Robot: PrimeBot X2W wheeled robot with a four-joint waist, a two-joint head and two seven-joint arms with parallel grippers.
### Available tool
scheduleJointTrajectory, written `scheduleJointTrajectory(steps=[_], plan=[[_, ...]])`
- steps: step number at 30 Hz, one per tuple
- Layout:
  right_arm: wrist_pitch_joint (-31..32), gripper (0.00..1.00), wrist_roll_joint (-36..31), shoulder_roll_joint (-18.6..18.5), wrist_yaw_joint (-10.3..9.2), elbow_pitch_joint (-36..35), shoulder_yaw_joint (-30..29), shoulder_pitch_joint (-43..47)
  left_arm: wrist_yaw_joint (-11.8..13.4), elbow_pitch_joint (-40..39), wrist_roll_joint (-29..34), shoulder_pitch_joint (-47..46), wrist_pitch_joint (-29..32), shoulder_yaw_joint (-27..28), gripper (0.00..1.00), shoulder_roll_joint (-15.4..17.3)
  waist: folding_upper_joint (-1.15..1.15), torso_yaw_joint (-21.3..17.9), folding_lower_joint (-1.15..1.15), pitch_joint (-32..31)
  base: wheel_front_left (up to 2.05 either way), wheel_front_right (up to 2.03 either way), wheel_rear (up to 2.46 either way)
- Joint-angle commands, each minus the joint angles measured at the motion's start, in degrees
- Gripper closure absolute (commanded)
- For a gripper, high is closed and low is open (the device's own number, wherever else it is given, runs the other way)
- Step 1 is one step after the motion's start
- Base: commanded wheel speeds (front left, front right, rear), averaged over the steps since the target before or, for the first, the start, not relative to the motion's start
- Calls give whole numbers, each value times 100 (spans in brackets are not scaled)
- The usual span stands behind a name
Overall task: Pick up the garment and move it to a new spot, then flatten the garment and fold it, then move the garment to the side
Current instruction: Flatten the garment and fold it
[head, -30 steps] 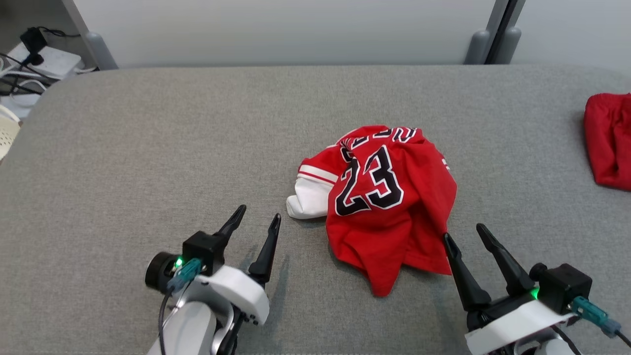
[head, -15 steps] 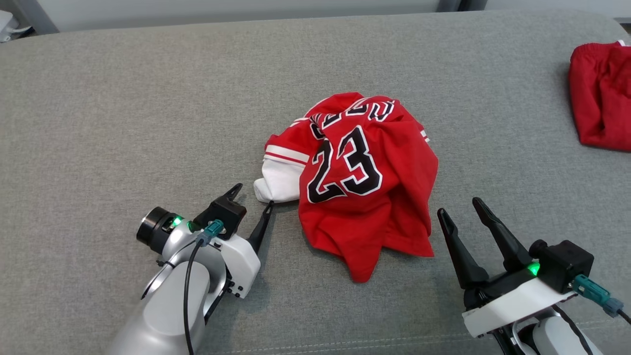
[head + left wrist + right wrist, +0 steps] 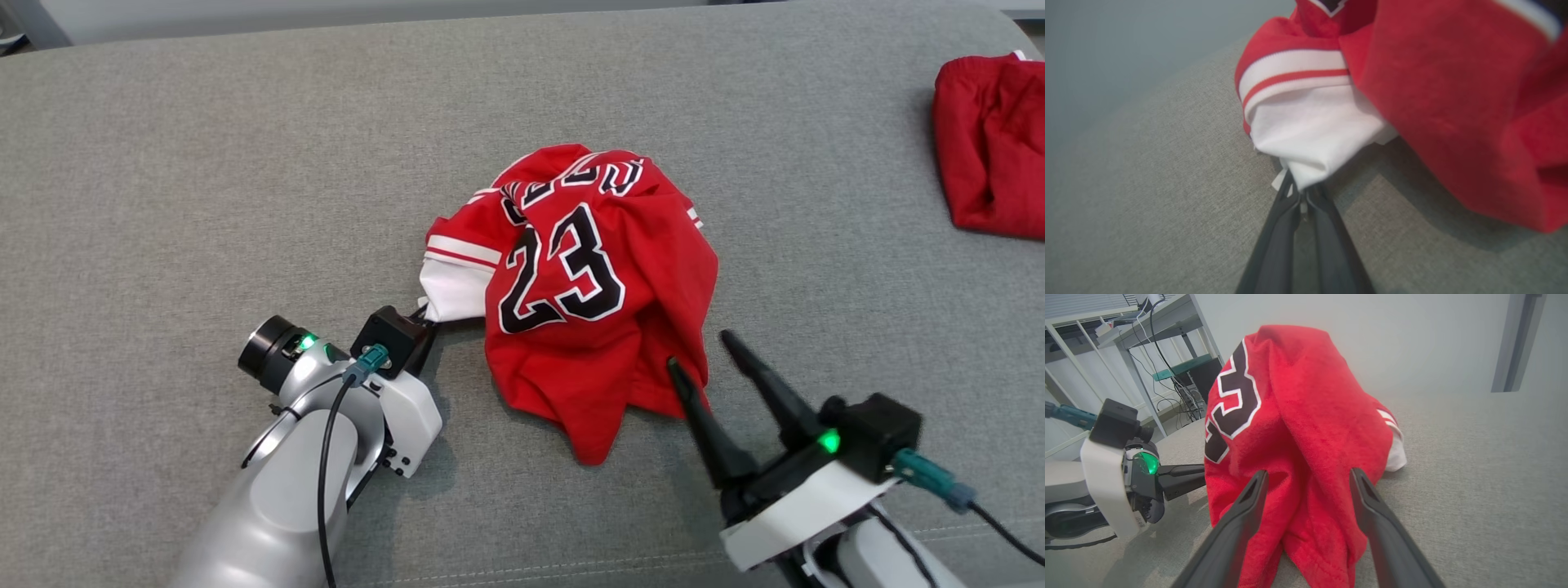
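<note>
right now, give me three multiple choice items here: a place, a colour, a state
1. Where does the second red garment lie? A) far right of the grey surface B) its middle C) its near left corner
2. The left hand pinches which part of the jersey? A) black B) white C) red
3. The right hand is A) shut on cloth B) open C) shut on nothing
Key: A, at the right edge; B, fingers meet on white fabric; B, fingers stand apart.

At the head view's right edge a second red cloth [image 3: 988, 155] is cut off. Folds hide part of the lettering above the number on the jersey [image 3: 571, 367].
</note>
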Motion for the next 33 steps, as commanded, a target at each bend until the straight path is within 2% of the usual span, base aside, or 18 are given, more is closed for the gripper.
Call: scheduleJointTrajectory(steps=[1, 8, 12, 17, 18, 19, 20, 25, 28, 33], plan=[[7, 0, 175, -44, -1, -24, 331, -133, 14, -168, -1, -206, -33, 133, 100, 107, 0, 41, 0, -6, 0, 0, 0], [7, 0, 335, -18, -1, 784, 1352, -684, 41, -468, -108, -96, -33, 147, 100, 57, 0, 270, 0, -41, 0, 0, 0], [7, 0, 344, 170, -1, 1452, 1699, -1032, 55, -705, -170, -17, -33, 144, 100, 19, 0, 452, 0, -50, 0, 0, 0], [7, 0, 62, 408, -1, 2528, 1844, -1417, 65, -941, -228, 25, -33, 159, 100, -5, 0, 618, 0, -57, 0, 0, 0], [7, 35, 20, 463, -1, 2707, 1846, -1483, 75, -997, -243, 36, -33, 177, 100, -7, 0, 635, 0, -62, 0, 0, 0], [7, 84, 0, 515, -1, 2841, 1834, -1536, 83, -1049, -255, 48, -33, 193, 100, -8, 0, 653, 0, -69, 0, 0, 0], [7, 100, -7, 555, -1, 2955, 1814, -1580, 90, -1106, -270, 63, -33, 211, 100, -9, 0, 668, 0, -81, 0, 0, 0], [7, 100, 21, 614, -1, 2911, 1657, -1662, 139, -1335, -336, 183, -33, 332, 100, 45, 0, 659, 0, -169, 0, 0, 0], [7, 100, -63, 443, -1, 2198, 1240, -1592, 171, -1570, -375, 307, -33, 456, 100, 197, 0, 619, 0, -287, 0, 0, 0], [7, 100, -396, -76, -1, 683, -11, -1088, 266, -2229, -417, 631, -33, 738, 100, 652, 0, 538, 0, -550, 0, 0, 0]])
